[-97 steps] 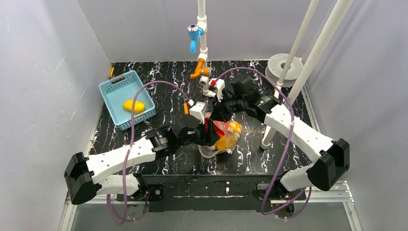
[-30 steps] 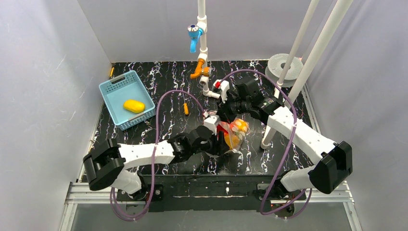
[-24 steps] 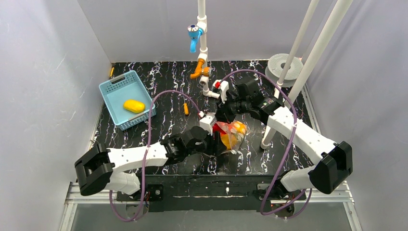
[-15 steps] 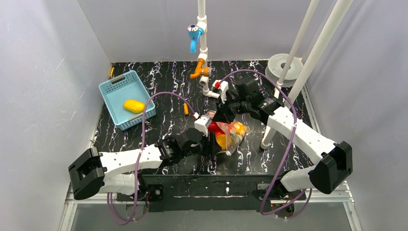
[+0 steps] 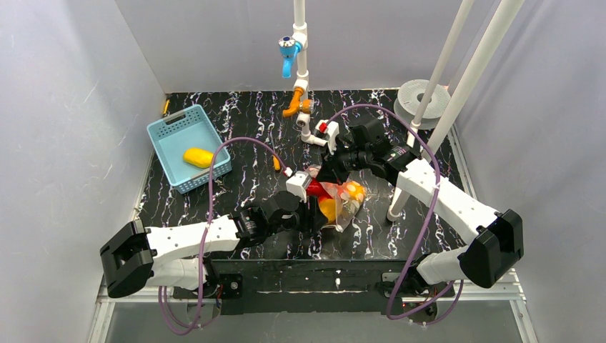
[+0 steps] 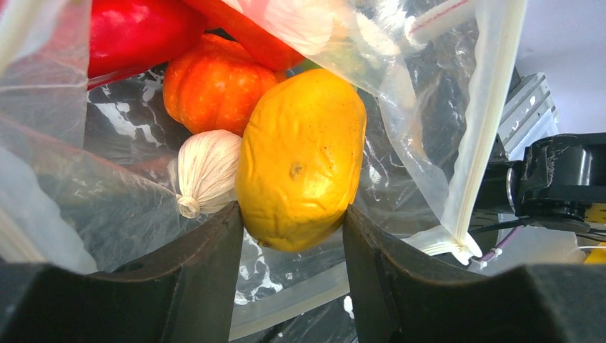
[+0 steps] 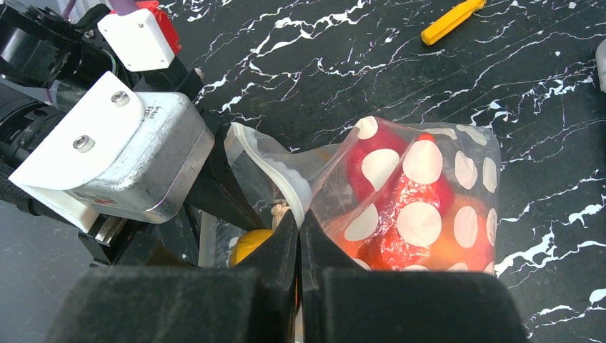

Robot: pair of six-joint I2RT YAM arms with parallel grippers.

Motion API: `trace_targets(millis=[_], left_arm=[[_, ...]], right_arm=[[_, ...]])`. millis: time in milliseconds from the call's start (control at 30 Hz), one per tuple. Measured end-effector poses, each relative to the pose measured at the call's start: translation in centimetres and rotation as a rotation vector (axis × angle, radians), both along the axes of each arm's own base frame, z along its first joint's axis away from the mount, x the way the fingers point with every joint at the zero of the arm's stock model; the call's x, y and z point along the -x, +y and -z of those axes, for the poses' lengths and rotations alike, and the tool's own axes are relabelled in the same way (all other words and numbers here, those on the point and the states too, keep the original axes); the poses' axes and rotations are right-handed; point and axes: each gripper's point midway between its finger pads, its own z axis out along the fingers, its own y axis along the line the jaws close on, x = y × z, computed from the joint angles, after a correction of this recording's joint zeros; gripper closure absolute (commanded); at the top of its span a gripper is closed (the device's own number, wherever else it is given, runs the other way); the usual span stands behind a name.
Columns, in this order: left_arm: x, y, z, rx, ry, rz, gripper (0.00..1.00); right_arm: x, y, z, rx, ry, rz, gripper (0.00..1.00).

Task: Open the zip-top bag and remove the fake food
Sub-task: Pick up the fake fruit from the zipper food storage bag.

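Note:
The zip-top bag (image 5: 344,202), clear with white polka dots (image 7: 429,186), hangs open-mouthed just above the table's middle. My right gripper (image 5: 327,174) is shut on the bag's upper rim (image 7: 300,225). My left gripper (image 5: 319,212) reaches into the mouth and is shut on a yellow oblong fake fruit (image 6: 300,161), one finger on each side (image 6: 293,229). Behind that fruit, inside the bag, lie an orange pumpkin-like piece (image 6: 207,82), a white garlic bulb (image 6: 207,168) and a red piece (image 6: 136,32). The yellow fruit's end shows below the rim (image 7: 250,243).
A light blue basket (image 5: 166,128) at the back left holds one yellow piece (image 5: 198,157). A yellow-handled screwdriver (image 5: 276,161) lies on the black marbled table behind the bag. White pipes (image 5: 400,189) rise to the right, and a faucet pipe (image 5: 300,86) stands at the back.
My left arm has drawn back a little to the left, its fingers staying at the bag's mouth on the yellow fruit. The right gripper keeps holding the rim in place.

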Motion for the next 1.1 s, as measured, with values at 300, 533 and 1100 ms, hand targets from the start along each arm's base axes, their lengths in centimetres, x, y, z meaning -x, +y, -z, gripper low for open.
trace_targets(millis=[300, 533, 1100], left_arm=[[0.0, 0.5, -0.5, 0.002, -0.004, -0.013, 1.0], [0.3, 1.7, -1.8, 0.001, -0.026, -0.016, 1.0], [1.5, 3.9, -3.4, -0.076, -0.044, 0.034, 1.0]], right_arm=[[-0.2, -0.2, 0.0, 0.0, 0.001, 0.009, 0.99], [-0.4, -0.3, 0.0, 0.0, 0.001, 0.015, 0.99], [-0.5, -0.4, 0.0, 0.0, 0.006, 0.024, 0.99]])
